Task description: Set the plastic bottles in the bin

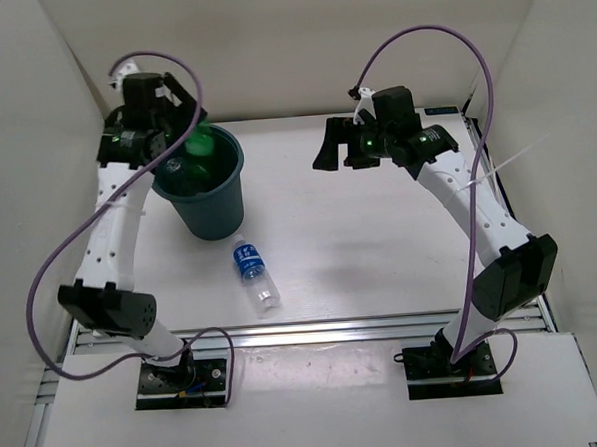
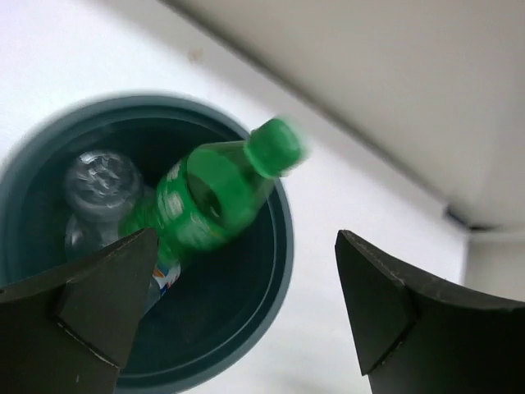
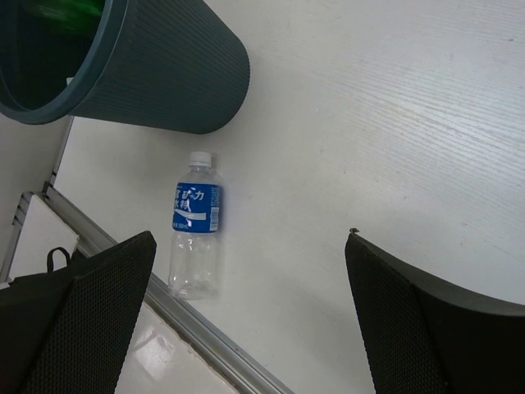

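The dark teal bin (image 1: 216, 214) stands at the back left. My left gripper (image 1: 181, 127) hangs open just above its rim. In the left wrist view the gripper (image 2: 246, 246) is open and empty, and the green bottle (image 2: 209, 201) is blurred, loose over the bin's mouth (image 2: 285, 246), cap up and to the right. It also shows in the top view (image 1: 202, 141). A plain clear bottle (image 2: 98, 182) lies inside the bin. The clear bottle with a blue label (image 1: 253, 273) lies on the table in front of the bin. My right gripper (image 1: 327, 148) is open and empty high over mid-table, and in its own view (image 3: 250, 238) the blue-label bottle (image 3: 195, 223) and the bin (image 3: 172, 74) show.
White walls enclose the table at the back and both sides. A metal rail (image 1: 314, 331) runs along the table's near edge, close to the blue-label bottle's base. A bit of a label (image 2: 166, 277) shows beneath the green bottle inside the bin.
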`<state>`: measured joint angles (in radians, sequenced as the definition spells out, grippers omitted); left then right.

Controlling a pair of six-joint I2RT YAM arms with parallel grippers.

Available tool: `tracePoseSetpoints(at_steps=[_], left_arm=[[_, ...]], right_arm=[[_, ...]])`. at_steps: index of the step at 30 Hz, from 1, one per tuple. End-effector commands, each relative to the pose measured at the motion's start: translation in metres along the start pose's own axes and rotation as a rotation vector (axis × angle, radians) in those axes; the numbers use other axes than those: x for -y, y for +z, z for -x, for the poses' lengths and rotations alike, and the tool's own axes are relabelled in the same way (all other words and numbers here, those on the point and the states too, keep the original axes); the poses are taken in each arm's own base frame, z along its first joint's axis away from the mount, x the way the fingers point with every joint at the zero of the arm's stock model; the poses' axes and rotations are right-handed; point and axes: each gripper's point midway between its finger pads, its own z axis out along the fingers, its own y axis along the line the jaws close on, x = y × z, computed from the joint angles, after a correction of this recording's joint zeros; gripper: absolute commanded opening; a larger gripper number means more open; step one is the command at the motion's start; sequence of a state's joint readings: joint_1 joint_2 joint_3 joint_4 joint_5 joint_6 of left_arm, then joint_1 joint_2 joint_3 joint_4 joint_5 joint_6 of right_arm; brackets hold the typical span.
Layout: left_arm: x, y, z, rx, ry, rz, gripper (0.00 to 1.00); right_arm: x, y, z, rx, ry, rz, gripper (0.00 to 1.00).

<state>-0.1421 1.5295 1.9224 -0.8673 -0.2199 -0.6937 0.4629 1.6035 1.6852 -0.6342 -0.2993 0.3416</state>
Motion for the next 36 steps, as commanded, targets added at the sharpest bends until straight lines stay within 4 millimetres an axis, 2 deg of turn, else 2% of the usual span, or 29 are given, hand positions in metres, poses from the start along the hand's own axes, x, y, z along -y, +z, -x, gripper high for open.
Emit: tracePoseSetpoints(at_steps=[1, 3, 4, 5, 6, 7, 9, 10, 11, 13, 14, 15, 16, 17, 19, 20, 24, 25, 29, 36], left_arm=[[0.018, -0.033, -0.006, -0.005, 0.093, -0.039, 1.0], [0.026, -0.054, -0.011, 0.051, 0.099, -0.073, 1.0], [0.007, -0.07, -0.028, 0.048, 0.109, -0.07, 1.0], [0.001, -0.076, -0.039, 0.05, 0.097, -0.083, 1.0], [0.007, -0.084, -0.051, 0.061, 0.094, -0.142, 1.0], [-0.017, -0.093, -0.081, 0.028, 0.095, -0.144, 1.0], [-0.028, -0.106, -0.11, -0.004, 0.085, -0.179, 1.0], [-0.044, -0.103, -0.135, -0.04, 0.101, -0.167, 1.0], [-0.049, -0.118, -0.135, -0.024, 0.079, -0.204, 1.0], [-0.053, -0.124, -0.164, -0.097, 0.09, -0.262, 1.0], [-0.05, -0.131, -0.168, -0.112, 0.101, -0.315, 1.0], [-0.043, -0.136, -0.184, -0.185, 0.111, -0.378, 1.0], [-0.044, -0.137, -0.194, -0.222, 0.119, -0.394, 1.0], [-0.05, -0.127, -0.217, -0.295, 0.135, -0.372, 1.0], [-0.055, -0.122, -0.246, -0.396, 0.144, -0.359, 1.0], [-0.065, -0.111, -0.267, -0.457, 0.154, -0.306, 1.0], [-0.08, -0.093, -0.306, -0.586, 0.174, -0.205, 1.0], [-0.082, -0.094, -0.315, -0.611, 0.183, -0.196, 1.0], [-0.083, -0.089, -0.324, -0.622, 0.195, -0.172, 1.0], [-0.109, -0.07, -0.362, -0.727, 0.232, -0.033, 1.0]], right_arm=[[-0.002, -0.015, 0.02, 0.065, -0.043, 0.012, 1.0], [0.006, -0.019, 0.013, 0.061, -0.031, -0.01, 1.0], [0.011, -0.025, 0.013, 0.07, -0.025, -0.019, 1.0], [0.013, -0.022, 0.008, 0.057, -0.019, -0.023, 1.0], [0.019, -0.025, 0.003, 0.052, -0.01, -0.034, 1.0], [0.021, -0.029, 0.003, 0.06, -0.006, -0.039, 1.0], [0.024, -0.033, 0.004, 0.068, -0.002, -0.046, 1.0], [0.027, -0.031, -0.001, 0.056, 0.003, -0.05, 1.0], [0.026, -0.033, -0.003, 0.056, 0.003, -0.05, 1.0], [0.03, -0.034, -0.001, 0.06, 0.008, -0.057, 1.0], [0.032, -0.033, -0.005, 0.051, 0.012, -0.06, 1.0], [0.03, -0.029, -0.007, 0.038, 0.026, -0.047, 1.0], [0.03, -0.029, -0.007, 0.038, 0.027, -0.047, 1.0], [0.027, -0.03, -0.008, 0.034, 0.036, -0.033, 1.0], [0.03, -0.023, -0.012, 0.013, 0.044, -0.028, 1.0], [0.025, -0.022, -0.014, 0.007, 0.037, -0.019, 1.0], [0.02, -0.02, -0.011, 0.006, 0.023, 0.016, 1.0], [0.018, -0.02, -0.012, 0.003, 0.023, 0.025, 1.0], [0.015, -0.024, -0.011, 0.009, -0.001, 0.036, 1.0], [0.007, -0.031, -0.02, 0.0, -0.031, 0.086, 1.0]])
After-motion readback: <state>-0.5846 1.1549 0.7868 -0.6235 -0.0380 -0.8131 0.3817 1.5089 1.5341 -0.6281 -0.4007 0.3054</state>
